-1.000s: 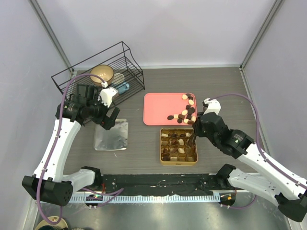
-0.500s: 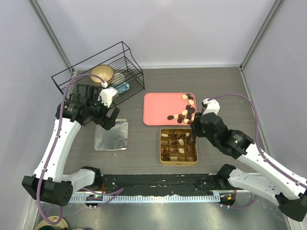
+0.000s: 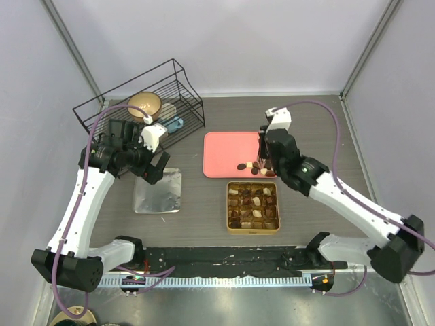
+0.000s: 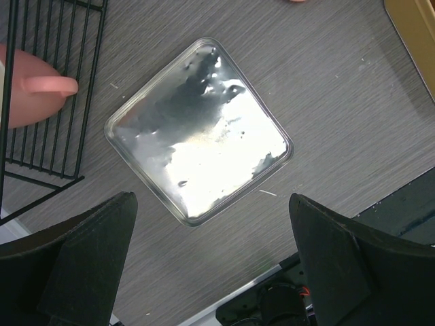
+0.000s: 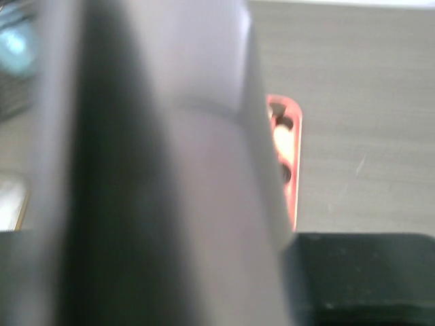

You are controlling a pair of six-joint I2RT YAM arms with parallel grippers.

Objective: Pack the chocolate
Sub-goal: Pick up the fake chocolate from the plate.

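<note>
Several small chocolate pieces (image 3: 255, 169) lie at the right end of the pink tray (image 3: 228, 153). More pieces (image 3: 253, 201) sit in the cells of the gold gridded tin (image 3: 229, 208) in front of it. My right gripper (image 3: 262, 156) hangs over the tray's right part, just above the loose pieces, and its jaws are partly shut. The right wrist view is blurred and mostly blocked by a grey shape; only a strip of the tray (image 5: 293, 156) with some pieces (image 5: 281, 138) shows. My left gripper (image 3: 155, 168) (image 4: 211, 272) is open and empty above the silver lid (image 4: 200, 132).
The silver lid (image 3: 158, 191) lies flat at the left. A black wire rack (image 3: 139, 109) with a bowl (image 3: 145, 104) stands at the back left; its bars (image 4: 47, 88) show beside the lid. The tin's corner (image 4: 414, 20) shows at the upper right.
My right arm has swung from the tin's far right corner back over the right part of the pink tray. The left arm has not moved.
</note>
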